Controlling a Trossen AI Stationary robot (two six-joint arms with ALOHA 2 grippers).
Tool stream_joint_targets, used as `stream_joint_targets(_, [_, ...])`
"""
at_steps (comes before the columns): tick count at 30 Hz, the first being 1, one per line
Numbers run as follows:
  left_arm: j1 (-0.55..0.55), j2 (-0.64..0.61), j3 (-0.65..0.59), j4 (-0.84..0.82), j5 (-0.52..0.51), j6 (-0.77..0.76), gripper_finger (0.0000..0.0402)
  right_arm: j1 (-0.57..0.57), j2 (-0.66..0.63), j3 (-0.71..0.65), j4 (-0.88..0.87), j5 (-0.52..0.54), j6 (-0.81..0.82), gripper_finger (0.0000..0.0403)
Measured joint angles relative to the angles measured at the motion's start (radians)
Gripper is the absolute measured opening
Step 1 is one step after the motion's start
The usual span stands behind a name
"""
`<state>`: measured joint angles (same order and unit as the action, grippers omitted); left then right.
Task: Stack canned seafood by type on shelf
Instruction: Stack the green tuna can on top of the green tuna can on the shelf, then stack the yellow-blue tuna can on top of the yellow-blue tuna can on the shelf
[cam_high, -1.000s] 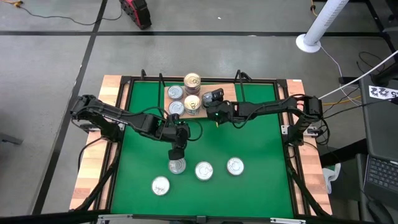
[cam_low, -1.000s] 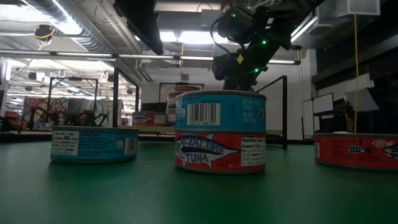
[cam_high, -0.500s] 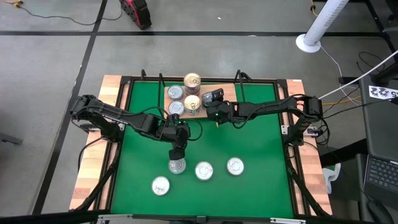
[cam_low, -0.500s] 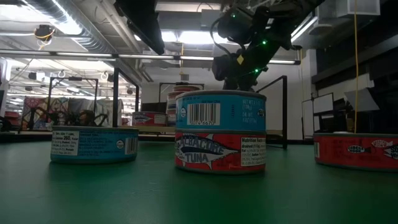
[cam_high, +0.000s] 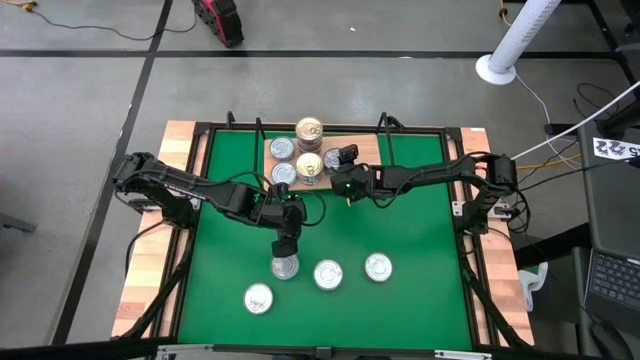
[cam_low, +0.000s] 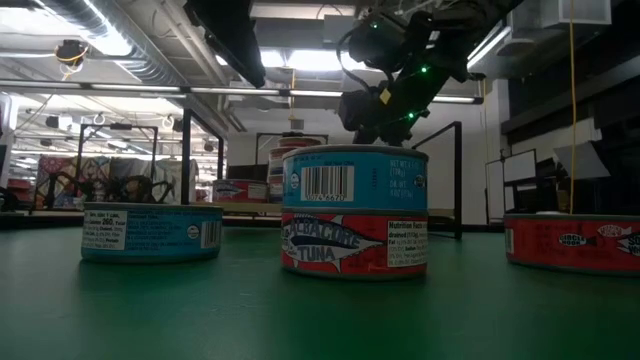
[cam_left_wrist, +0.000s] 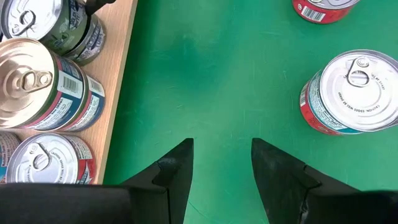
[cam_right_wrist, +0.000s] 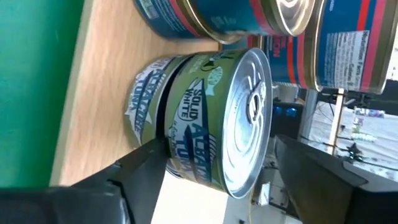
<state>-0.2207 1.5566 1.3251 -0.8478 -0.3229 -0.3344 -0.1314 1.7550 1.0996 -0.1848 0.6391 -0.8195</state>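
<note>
The shelf (cam_high: 362, 146) is a light wooden board at the table's far edge with several tins on it, some stacked (cam_high: 309, 129). My right gripper (cam_high: 341, 157) is open at the shelf. In its wrist view its fingers (cam_right_wrist: 140, 168) stand on either side of a green-labelled stack of two tins (cam_right_wrist: 205, 124) that rests on the board. My left gripper (cam_left_wrist: 221, 162) is open above the green mat, touching nothing, just far of a blue tin stacked on a red one (cam_high: 285, 266).
Three single tins lie on the mat near the stack (cam_high: 328, 273) (cam_high: 377, 266) (cam_high: 258, 298). In the low view a blue tin (cam_low: 150, 232) and a red tin (cam_low: 575, 240) flank the stack (cam_low: 355, 210). Black wire posts stand at the shelf's corners (cam_high: 383, 122).
My right gripper has opened wider over the shelf. The tins have stayed where they were.
</note>
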Motion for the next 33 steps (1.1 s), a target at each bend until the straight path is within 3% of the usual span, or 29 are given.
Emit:
stream_joint_targets(8, [-0.012,0.0,0.0,0.0,0.007,-0.015,0.0157,0.002,0.0,0.02,-0.037,0.049,-0.05,0.0292])
stream_joint_targets(19, [-0.056,0.0,0.0,0.0,0.009,-0.046,0.0157,0.001,-0.003,0.109,-0.264,0.045,-0.043,0.0287])
stream_joint_targets(26, [-0.112,0.0,0.0,0.001,0.011,-0.11,0.0157,0.046,-0.003,0.186,-0.439,0.049,0.131,0.0287])
stream_joint_targets(33, [-0.204,0.008,0.0,0.002,0.011,-0.277,0.0156,0.155,-0.003,0.224,-0.549,0.049,0.266,0.0287])
